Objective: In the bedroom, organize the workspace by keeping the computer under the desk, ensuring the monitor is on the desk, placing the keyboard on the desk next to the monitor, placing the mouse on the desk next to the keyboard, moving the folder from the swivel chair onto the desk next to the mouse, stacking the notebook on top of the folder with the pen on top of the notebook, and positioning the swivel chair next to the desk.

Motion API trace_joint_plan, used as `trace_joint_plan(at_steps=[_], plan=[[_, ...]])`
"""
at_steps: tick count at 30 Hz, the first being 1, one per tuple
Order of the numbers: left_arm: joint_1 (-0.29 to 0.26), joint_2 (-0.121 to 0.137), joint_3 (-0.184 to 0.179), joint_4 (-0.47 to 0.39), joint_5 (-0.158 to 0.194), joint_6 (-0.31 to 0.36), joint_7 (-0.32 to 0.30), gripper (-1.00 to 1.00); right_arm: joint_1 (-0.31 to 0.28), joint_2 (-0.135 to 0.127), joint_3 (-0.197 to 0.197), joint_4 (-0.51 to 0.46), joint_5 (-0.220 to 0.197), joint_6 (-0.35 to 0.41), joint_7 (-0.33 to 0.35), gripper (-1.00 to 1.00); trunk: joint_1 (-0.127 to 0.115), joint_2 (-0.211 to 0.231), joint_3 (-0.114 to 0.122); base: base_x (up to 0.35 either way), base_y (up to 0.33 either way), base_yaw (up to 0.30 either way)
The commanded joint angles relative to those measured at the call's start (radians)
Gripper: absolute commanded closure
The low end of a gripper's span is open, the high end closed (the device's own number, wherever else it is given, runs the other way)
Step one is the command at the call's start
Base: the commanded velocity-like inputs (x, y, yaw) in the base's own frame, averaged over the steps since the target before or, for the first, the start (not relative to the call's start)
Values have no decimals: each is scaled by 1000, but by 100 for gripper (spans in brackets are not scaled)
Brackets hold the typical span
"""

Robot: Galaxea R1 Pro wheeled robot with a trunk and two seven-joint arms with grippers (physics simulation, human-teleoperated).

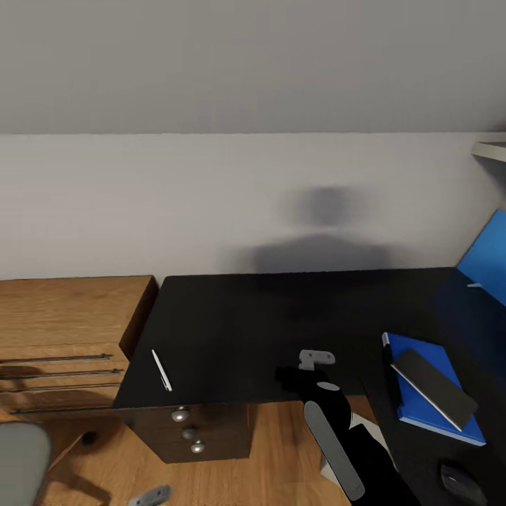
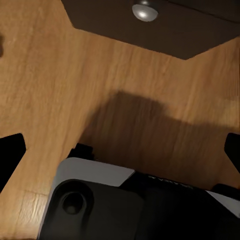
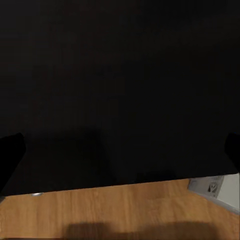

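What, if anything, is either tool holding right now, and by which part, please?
Nothing is held. Both wrist views show the fingers spread wide with only floor or desk between them; the pen lies untouched on the desk.

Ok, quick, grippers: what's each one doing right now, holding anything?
Left gripper: open, fingertips wide apart over the wooden floor, nothing between them.
Right gripper: open, empty, over the desk edge.
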Motion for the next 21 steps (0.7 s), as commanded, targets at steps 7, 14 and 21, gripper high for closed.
trace_joint_plan(at_steps=[7,14,21], plan=[[0,0,50,-3,11,4,7,-100,-1,0,3,-1,-11,1,-10,-100,0,-1,-9,0,0,216],[0,0,52,-3,11,4,8,-100,-1,6,3,7,-11,1,-9,-100,0,-1,-16,0,0,216],[0,0,52,-3,11,3,7,-100,-1,10,30,29,-10,-5,-9,-100,0,-1,-24,0,0,216]])
